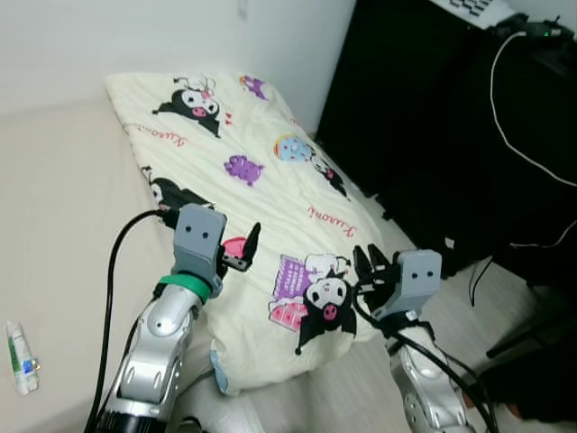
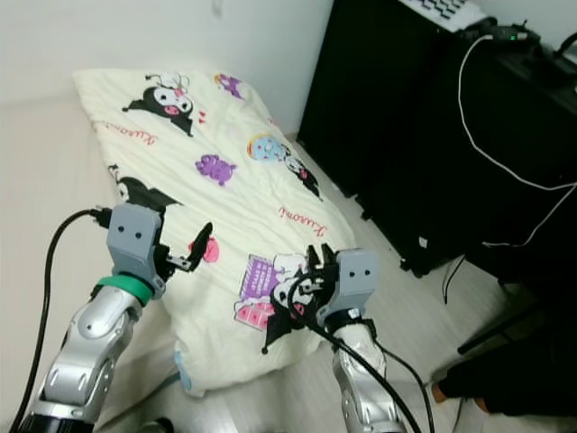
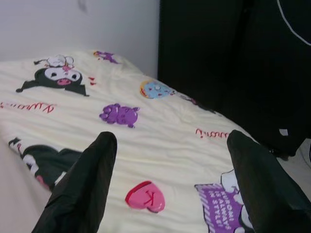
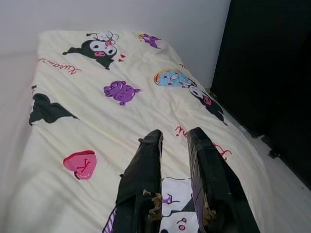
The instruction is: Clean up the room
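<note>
The quilt point(image 1: 270, 207) is soft, cream-coloured and slightly puffy, printed with black cartoon figures, purple shapes, a pink heart bearing the letter K and looping red script too small to read. It lies spread out long on a pale bed surface point(image 1: 63, 198), its near corner drooping over the edge toward the light floor point(image 2: 424, 316). Beside it stands a tall black cabinet point(image 1: 424, 117) with a white cable point(image 1: 518, 144) hanging down its side. The left gripper point(image 1: 242, 254), on a silver arm with a green ring at the wrist, hovers above the quilt near the heart, its black fingers point(image 3: 82, 189) spread wide and empty. The right gripper point(image 1: 371, 269) hangs over the near corner, fingers point(image 4: 146, 184) drawn close with a narrow gap, holding nothing. A small white tube point(image 1: 20, 358) with green print lies on the bed surface to the left, well apart from the quilt.
</note>
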{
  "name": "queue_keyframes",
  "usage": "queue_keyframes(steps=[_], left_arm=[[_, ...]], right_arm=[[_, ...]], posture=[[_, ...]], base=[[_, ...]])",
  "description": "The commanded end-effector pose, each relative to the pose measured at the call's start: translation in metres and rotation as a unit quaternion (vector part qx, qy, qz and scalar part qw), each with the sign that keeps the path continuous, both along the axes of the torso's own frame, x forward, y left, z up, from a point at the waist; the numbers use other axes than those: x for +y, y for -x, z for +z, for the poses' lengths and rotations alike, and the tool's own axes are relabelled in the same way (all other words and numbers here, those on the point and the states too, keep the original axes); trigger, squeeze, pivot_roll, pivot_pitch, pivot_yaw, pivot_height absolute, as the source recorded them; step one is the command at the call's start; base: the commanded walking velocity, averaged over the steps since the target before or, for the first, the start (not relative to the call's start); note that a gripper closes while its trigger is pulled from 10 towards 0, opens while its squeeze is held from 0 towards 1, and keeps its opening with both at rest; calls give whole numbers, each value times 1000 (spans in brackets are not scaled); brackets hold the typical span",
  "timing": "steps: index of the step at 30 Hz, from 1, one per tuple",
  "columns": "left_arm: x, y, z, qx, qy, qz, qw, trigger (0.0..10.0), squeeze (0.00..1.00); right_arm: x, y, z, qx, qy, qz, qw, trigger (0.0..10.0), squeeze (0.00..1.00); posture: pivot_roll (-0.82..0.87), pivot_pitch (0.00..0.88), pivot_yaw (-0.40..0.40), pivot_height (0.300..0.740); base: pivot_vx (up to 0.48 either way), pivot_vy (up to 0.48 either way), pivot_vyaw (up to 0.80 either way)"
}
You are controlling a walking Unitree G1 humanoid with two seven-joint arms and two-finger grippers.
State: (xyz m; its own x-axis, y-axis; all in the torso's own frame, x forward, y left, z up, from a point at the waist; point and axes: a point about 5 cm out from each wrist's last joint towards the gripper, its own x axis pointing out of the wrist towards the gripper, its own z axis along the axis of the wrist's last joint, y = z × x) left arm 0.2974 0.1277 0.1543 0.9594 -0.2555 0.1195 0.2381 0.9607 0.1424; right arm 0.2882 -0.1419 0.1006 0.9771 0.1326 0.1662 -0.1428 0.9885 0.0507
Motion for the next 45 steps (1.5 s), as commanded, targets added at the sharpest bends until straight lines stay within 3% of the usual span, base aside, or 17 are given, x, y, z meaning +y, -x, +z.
queue_keyframes(steps=[1,16,22,25,33,45], left_arm=[[-3,2,-8,11,-7,-4,1000,10000,0],[-4,3,-11,13,-8,-6,1000,10000,0],[-4,3,-11,12,-9,-6,1000,10000,0],[-4,3,-11,12,-9,-6,1000,10000,0],[-3,3,-12,12,-10,-3,1000,10000,0],[-3,1,-13,15,-23,-5,1000,10000,0]], right_arm=[[-5,1,-11,29,9,-17,999,10000,0],[2,-2,-13,38,-16,-6,999,10000,0],[10,-4,-13,60,-81,14,995,10000,0],[9,-4,-11,57,-90,15,994,10000,0],[8,-6,-9,46,-67,20,997,10000,0],[11,-6,-6,40,-65,45,996,10000,0]], posture=[[82,82,-85,739],[83,86,-81,739],[83,89,-81,739],[83,89,-81,739],[83,89,-81,739],[90,80,-78,739]], base=[[-296,0,0],[-455,0,0],[-468,0,0],[-469,0,0],[-227,0,0],[0,0,759]])
